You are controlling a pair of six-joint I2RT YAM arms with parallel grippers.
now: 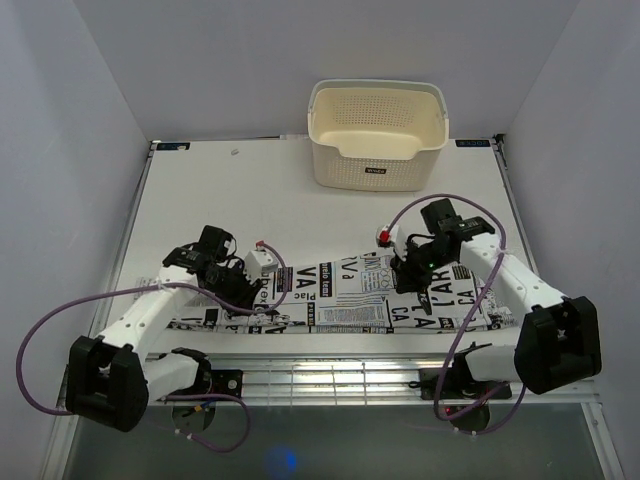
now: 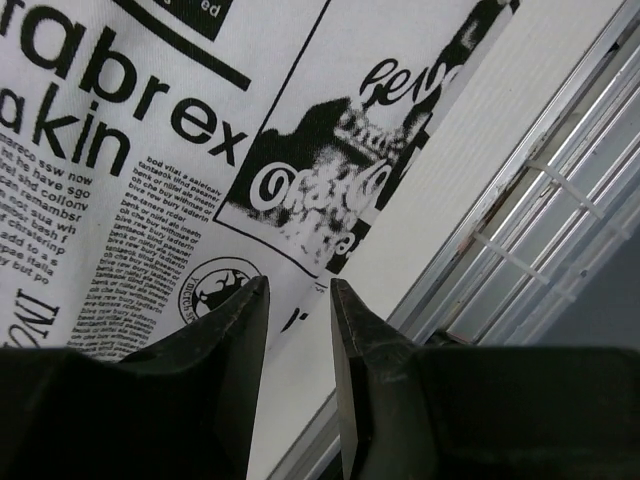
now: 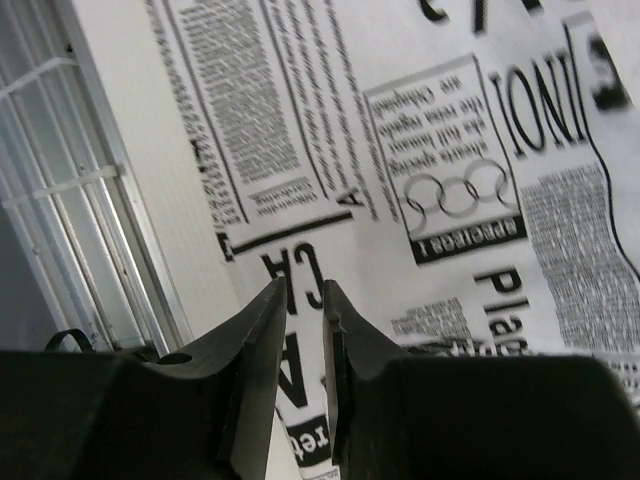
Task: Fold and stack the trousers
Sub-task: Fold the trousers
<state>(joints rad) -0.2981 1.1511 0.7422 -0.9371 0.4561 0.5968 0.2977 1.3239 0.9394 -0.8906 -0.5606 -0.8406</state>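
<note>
The trousers (image 1: 340, 295), white cloth printed with black newspaper text, lie flat in a long band along the table's near edge. My left gripper (image 1: 262, 300) hovers over their left part. In the left wrist view the gripper (image 2: 298, 290) is open by a small gap, with the cloth's (image 2: 150, 150) near hem and bare table showing between the fingers. My right gripper (image 1: 415, 290) is over the right part. Seen from the right wrist, this gripper (image 3: 303, 288) has its jaws narrowly apart above the print (image 3: 450, 150), holding nothing.
A cream perforated basket (image 1: 378, 135) stands at the back of the white table (image 1: 250, 190). A metal rail and wire grid (image 2: 560, 200) run along the near edge, just past the trousers, and the rail (image 3: 60, 200) also shows in the right wrist view.
</note>
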